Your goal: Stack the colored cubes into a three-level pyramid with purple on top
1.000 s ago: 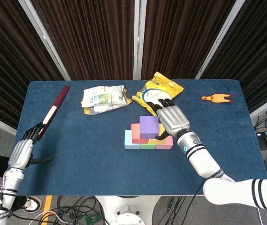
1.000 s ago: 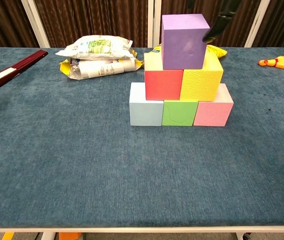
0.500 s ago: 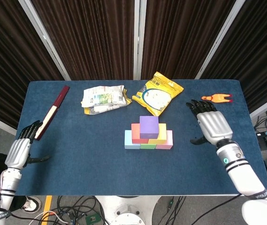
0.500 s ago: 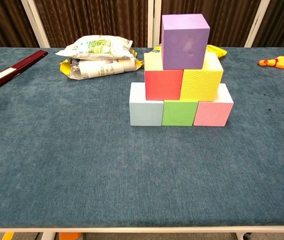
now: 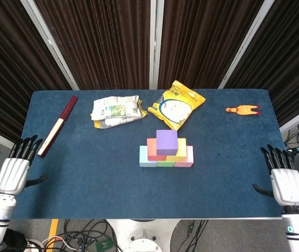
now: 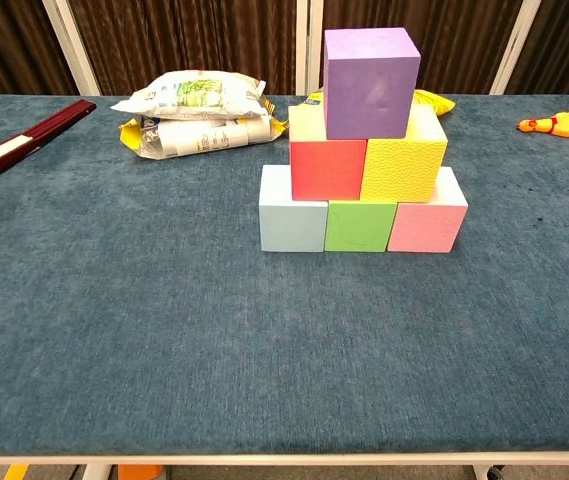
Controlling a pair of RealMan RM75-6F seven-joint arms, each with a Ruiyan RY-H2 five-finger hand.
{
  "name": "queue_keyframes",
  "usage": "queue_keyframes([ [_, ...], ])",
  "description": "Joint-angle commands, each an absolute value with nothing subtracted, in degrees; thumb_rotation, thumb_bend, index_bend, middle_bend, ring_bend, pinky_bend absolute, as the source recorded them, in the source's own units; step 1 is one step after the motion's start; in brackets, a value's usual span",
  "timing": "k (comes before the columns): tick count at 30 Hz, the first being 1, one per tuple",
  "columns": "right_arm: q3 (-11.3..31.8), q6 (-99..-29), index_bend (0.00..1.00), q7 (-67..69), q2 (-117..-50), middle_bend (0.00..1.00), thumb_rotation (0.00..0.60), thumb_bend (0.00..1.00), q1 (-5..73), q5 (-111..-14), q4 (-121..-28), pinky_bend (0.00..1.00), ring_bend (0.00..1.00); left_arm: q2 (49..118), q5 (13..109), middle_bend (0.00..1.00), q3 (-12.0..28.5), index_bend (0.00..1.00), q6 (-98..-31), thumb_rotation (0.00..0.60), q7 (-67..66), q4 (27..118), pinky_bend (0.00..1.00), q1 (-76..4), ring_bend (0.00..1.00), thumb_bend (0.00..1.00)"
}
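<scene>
Pyramid's up, purple on top, and you've got both hands off it.

The purple cube (image 6: 369, 80) sits on the red cube (image 6: 326, 168) and yellow cube (image 6: 402, 165), over the blue, green and pink row, mid-tabletop (image 5: 86, 173). Your left hand (image 5: 13, 172) hangs at the near left edge and your right hand (image 5: 286, 182) at the near right edge, fingers spread and holding nothing. The stack lies well apart between them, forward and inward of each, the right hand clearly nearer. Looks finished to me: nothing left to reach for.
</scene>
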State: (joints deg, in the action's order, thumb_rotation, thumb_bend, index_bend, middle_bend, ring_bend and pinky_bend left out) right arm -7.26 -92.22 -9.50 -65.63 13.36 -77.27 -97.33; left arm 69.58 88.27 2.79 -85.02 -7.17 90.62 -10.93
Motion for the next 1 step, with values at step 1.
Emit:
queue_keyframes([
  [1,-7.3,-93.4,0.00,-5.9,-68.7,0.00,0.600,0.00,10.3,-79.3,-92.8,0.00,0.00,70.3,89.2,0.00,1.6,0.03,-86.8,0.600,-9.1,89.8,0.01,-9.2,0.00,0.04],
])
